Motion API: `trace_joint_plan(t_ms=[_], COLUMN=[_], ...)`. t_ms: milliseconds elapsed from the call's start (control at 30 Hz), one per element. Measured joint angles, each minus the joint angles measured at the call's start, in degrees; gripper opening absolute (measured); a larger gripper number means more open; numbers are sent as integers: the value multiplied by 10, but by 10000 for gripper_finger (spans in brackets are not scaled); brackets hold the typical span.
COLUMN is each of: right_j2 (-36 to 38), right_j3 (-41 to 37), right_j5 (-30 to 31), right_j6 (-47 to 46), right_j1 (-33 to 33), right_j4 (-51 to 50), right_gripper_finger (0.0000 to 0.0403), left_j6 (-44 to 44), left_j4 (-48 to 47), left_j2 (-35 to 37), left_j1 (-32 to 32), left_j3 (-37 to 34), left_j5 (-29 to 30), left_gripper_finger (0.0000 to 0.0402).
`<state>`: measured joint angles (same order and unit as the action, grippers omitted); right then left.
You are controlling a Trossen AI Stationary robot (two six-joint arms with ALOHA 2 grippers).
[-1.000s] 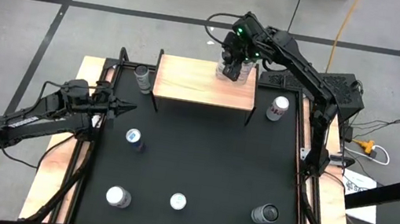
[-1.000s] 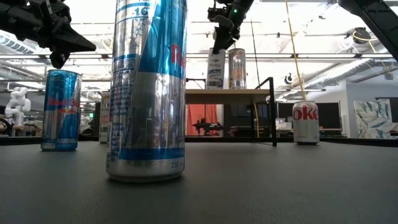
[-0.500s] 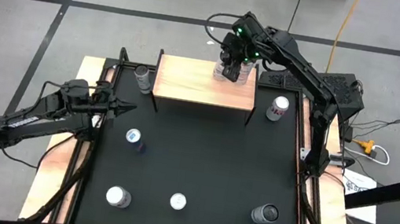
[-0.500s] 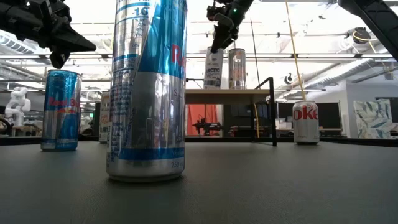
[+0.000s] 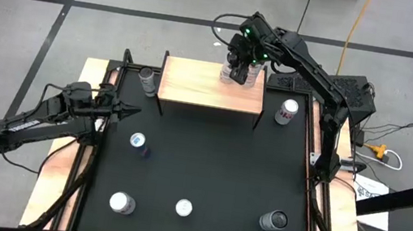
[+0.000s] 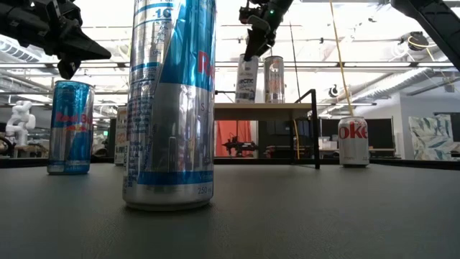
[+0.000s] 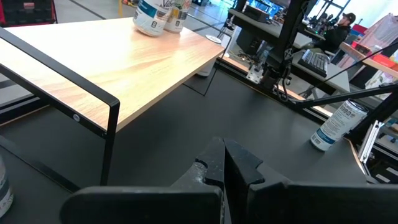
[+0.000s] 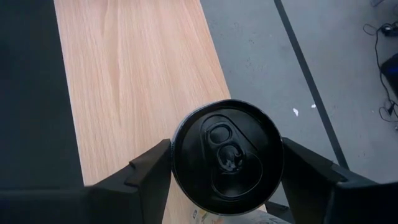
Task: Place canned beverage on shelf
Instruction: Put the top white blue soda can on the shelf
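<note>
The black-topped can [image 8: 227, 158] stood upright at the shelf's [image 5: 202, 89] far right corner, the right gripper [image 5: 238, 69] clamped around its stiff, slick sides near the rim.

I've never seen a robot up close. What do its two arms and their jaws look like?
Both arms are dark, jointed and slim. The left arm tapers to a gripper shaped like a black pointed beak. The right arm carries small green lights near its gripper, with black cables looping alongside. Its fingers are flat, black and angular.
</note>
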<state>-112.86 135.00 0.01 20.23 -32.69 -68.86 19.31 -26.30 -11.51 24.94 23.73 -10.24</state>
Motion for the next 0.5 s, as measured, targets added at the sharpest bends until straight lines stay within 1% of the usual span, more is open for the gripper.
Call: trace_joint_plan(t_ms=[500], right_j2=[0], right_j3=[0], right_j5=[0], right_j6=[9], right_j1=[0], right_j4=[-1], right_gripper_finger=[226], left_j6=[0], left_j4=[0], left_j2=[0], left_j1=[0], left_j3=[0], left_j5=[0], left_gripper_finger=[0])
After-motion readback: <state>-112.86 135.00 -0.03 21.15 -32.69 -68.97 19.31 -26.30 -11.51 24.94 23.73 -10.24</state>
